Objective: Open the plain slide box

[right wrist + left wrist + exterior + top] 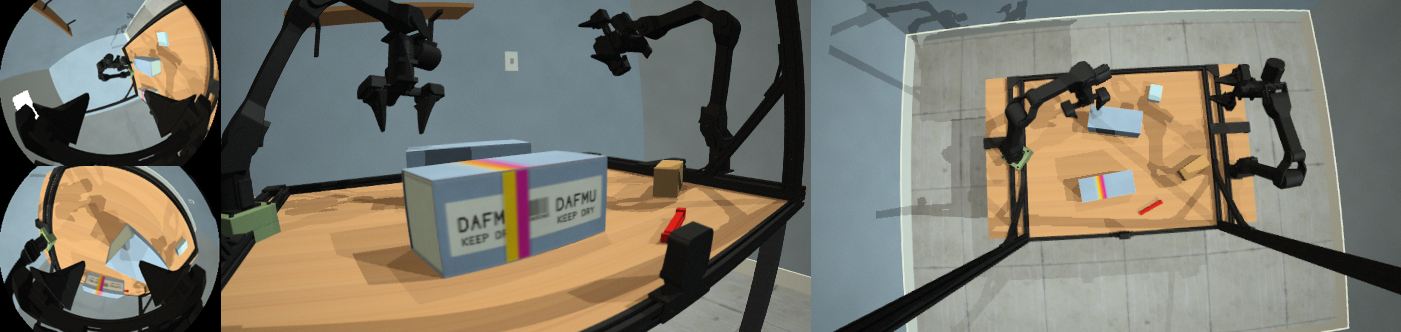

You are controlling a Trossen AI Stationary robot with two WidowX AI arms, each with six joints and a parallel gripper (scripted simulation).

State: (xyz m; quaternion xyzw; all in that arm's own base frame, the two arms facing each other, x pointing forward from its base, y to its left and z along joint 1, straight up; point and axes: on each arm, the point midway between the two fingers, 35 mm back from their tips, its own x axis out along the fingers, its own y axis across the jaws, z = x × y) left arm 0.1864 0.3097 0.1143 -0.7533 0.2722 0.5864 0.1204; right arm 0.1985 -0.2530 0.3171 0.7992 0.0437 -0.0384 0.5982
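The plain slide box (1116,121) is a light blue sleeve with no band, lying at the back middle of the table; it shows behind the banded box in the exterior view (468,151) and below the fingers in the left wrist view (129,254). My left gripper (1085,102) hangs open and empty in the air above its left end, also seen in the exterior view (400,107). My right gripper (1224,91) is open and empty, raised high above the table's right end, also seen in the exterior view (602,37).
A banded slide box (1106,185) with a yellow and magenta stripe lies at the front middle. A small pale cube (1155,92) sits at the back, a tan block (1193,167) at the right, a red bar (1150,207) near the front. A black frame rims the table.
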